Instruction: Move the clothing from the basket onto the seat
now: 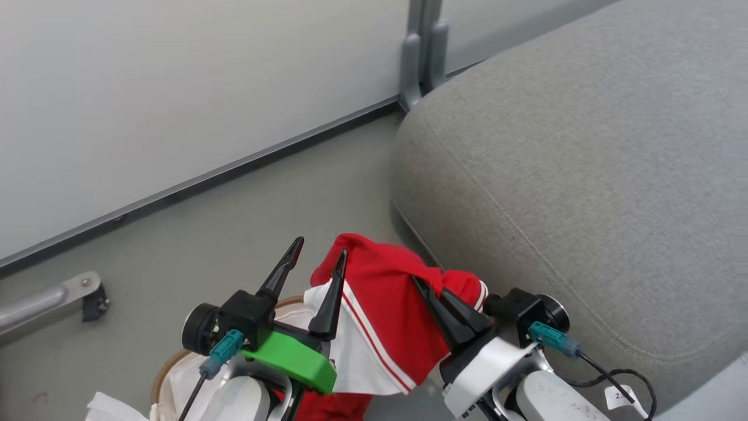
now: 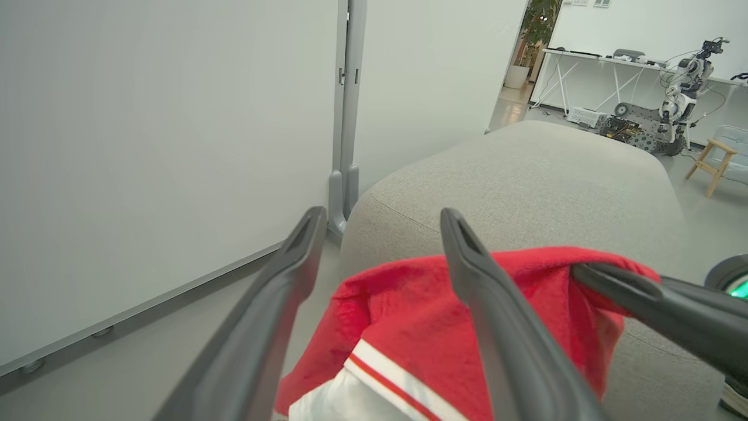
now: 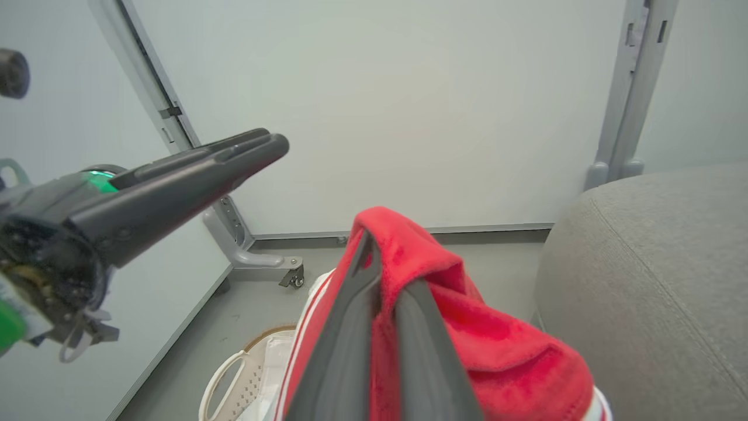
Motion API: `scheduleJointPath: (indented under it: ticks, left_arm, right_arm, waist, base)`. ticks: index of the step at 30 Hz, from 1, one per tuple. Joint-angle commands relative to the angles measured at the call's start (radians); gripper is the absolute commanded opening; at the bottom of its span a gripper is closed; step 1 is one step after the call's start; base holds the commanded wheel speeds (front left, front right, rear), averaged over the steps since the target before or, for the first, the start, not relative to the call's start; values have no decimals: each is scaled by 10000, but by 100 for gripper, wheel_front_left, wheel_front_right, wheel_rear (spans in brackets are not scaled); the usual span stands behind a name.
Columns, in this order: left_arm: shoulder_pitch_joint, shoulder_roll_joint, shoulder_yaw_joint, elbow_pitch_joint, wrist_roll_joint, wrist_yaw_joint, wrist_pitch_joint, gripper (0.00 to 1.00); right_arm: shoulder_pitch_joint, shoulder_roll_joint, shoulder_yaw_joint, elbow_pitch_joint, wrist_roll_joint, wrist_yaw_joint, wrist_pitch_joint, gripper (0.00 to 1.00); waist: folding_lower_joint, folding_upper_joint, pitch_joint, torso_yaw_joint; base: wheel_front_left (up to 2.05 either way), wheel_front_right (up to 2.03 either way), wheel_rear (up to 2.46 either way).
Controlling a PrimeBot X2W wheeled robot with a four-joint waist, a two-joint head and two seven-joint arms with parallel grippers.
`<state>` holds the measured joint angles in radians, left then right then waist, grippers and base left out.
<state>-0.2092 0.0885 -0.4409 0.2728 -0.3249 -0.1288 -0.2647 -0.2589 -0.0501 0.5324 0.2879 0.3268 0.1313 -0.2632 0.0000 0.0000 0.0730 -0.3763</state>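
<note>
One grip only: my right end effector [image 1: 429, 286] is clamped on the clothing [image 1: 385, 304], which hangs above the basket [image 1: 166, 363], just beside the seat [image 1: 584, 175] edge but not on it. Left end effector [image 1: 321, 246] has fingers apart, holding nothing. I'd call this the carry step; next I'd swing right over the cushion, then let go. Basket shows its white liner [image 1: 181, 374]; can't tell if the hem trails inside.

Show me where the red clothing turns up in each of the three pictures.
Head view: clothing at bottom centre, gripped by the right hand.
Left wrist view: lower middle.
Right wrist view: bottom centre, spilling to the right.
Shared landmark: the grey seat close by.
</note>
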Motion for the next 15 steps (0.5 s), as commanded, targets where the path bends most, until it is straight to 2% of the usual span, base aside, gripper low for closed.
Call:
scheduleJointPath:
  ticks: [1, 9, 15]
  left_arm:
    - [140, 53, 32, -15, 11, -26, 6, 100]
    - [-345, 295, -475, 103, -29, -24, 4, 100]
    - [-638, 681, -702, 37, -12, -25, 6, 100]
  right_arm:
    - [98, -16, -83, -73, 2, -10, -24, 0]
    - [-606, -284, -958, -447, -378, -9, -25, 0]
    - [-2305, -1126, -1667, -740, -913, -10, -24, 0]
  waist:
    - [0, 0, 178, -1313]
    - [0, 0, 886, -1630]
    - [0, 0, 1730, -1683]
  base:
    - [0, 0, 0]
    - [0, 0, 0]
    - [0, 0, 0]
